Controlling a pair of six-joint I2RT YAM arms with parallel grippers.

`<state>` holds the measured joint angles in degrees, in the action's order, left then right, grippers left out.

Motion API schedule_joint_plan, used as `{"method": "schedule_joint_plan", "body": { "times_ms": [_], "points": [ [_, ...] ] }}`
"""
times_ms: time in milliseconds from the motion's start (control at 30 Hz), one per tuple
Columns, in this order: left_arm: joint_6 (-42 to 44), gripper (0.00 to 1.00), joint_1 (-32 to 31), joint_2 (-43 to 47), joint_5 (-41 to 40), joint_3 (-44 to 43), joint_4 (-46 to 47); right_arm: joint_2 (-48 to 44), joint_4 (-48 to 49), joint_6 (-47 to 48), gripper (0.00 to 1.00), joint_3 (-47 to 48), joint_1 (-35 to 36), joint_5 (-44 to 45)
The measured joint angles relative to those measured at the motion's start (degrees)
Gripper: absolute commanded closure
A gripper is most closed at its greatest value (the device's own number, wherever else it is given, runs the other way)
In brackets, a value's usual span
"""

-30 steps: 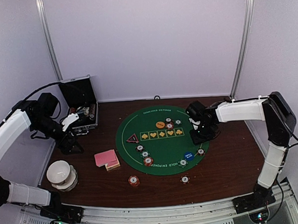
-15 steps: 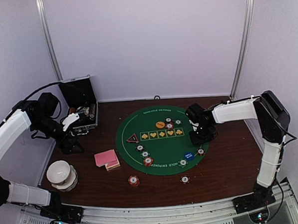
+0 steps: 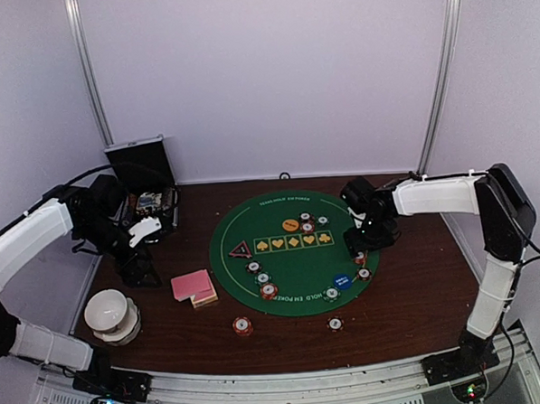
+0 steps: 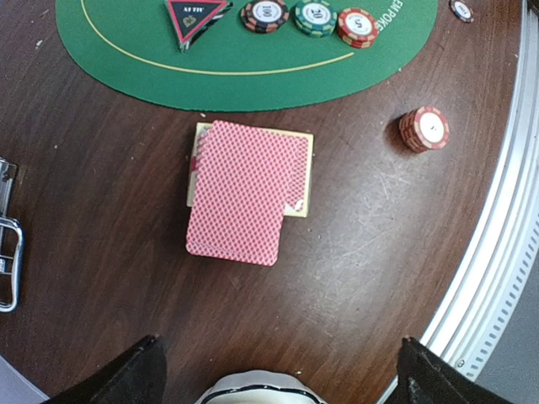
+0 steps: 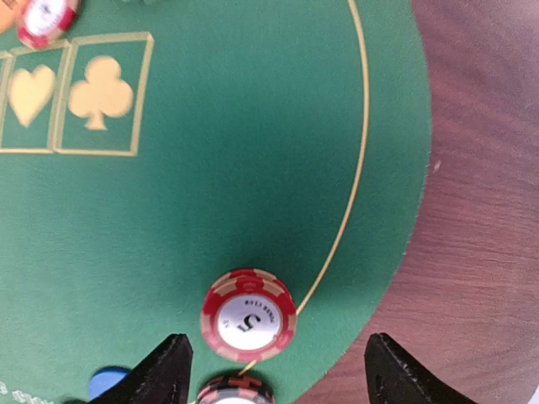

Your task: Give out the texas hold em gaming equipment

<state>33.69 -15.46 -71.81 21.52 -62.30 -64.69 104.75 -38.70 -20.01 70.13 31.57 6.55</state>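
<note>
Right tool [image 5: 274, 370] wide apart above red-and-cream striped chip [image 5: 248, 316], white centre, numeral 5.

I saw the pink-backed cards [image 4: 240, 194] lying face down in an uneven stack on the table [image 4: 101, 252], just off the green mat [image 4: 126, 50]. A red chip stack [image 4: 424, 129] stood near them. Three chips [image 4: 315, 17] sat in a row along the mat's edge. A red five chip [image 5: 248, 315] lay flat on its yellow line, a blue disc [image 3: 343, 280] near it, an orange disc [image 3: 290, 225] farther back.
</note>
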Motion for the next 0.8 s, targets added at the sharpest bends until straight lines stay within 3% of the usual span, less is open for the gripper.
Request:
{"method": "schedule_joint_plan", "body": {
  "times_ms": [333,800],
  "points": [
    [-0.63,0.02,-5.22,-6.21,-2.89,2.32,6.93,-9.03,-2.84,-2.03,0.01,7.28,2.19,-0.5],
    [4.17,0.02,-7.58,-11.41,-5.2,6.19,17.11,-9.44,-2.69,-7.34,0.0,8.44,8.59,-5.7]
  ]
}}
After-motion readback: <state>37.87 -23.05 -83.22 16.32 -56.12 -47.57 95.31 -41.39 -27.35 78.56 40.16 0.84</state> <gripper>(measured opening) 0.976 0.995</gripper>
